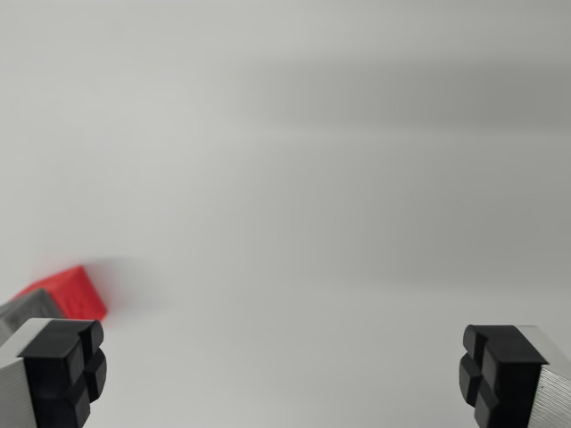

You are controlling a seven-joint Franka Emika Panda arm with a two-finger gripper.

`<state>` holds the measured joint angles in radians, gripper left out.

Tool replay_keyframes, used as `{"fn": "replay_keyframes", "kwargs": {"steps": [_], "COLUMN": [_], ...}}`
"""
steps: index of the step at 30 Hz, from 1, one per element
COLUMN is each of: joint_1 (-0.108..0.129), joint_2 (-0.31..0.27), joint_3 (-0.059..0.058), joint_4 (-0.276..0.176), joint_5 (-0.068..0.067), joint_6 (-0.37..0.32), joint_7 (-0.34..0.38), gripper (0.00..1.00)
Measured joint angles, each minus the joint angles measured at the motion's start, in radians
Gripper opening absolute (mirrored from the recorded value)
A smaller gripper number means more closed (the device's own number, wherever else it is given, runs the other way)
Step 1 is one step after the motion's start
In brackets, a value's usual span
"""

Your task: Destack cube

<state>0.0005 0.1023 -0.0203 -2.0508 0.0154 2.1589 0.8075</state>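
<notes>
A blurred red cube (70, 292) was seen at the wrist view's left, resting under a grey block (25, 315) just behind the left pad (64, 370). The gripper (284, 374) was held wide apart, nothing gripped, above the pale table (321, 178).

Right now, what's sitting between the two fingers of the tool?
Nothing: in the wrist view the stretch between the fingers is bare white surface. The red cube lies off at the wrist view's left.
</notes>
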Motion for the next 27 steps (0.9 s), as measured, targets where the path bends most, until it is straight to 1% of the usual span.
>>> {"fn": "replay_keyframes", "kwargs": {"steps": [4,19,27], "joint_1": [0.008,0.048,0.072], "joint_2": [-0.009,-0.044,-0.059], "joint_3": [0.006,0.035,0.055], "joint_4": [-0.024,-0.126,-0.18], "joint_5": [-0.001,-0.005,-0.006], "joint_6": [0.015,0.08,0.118], "joint_7": [-0.002,-0.01,-0.013], "gripper": [1.0,1.0,1.0]}}
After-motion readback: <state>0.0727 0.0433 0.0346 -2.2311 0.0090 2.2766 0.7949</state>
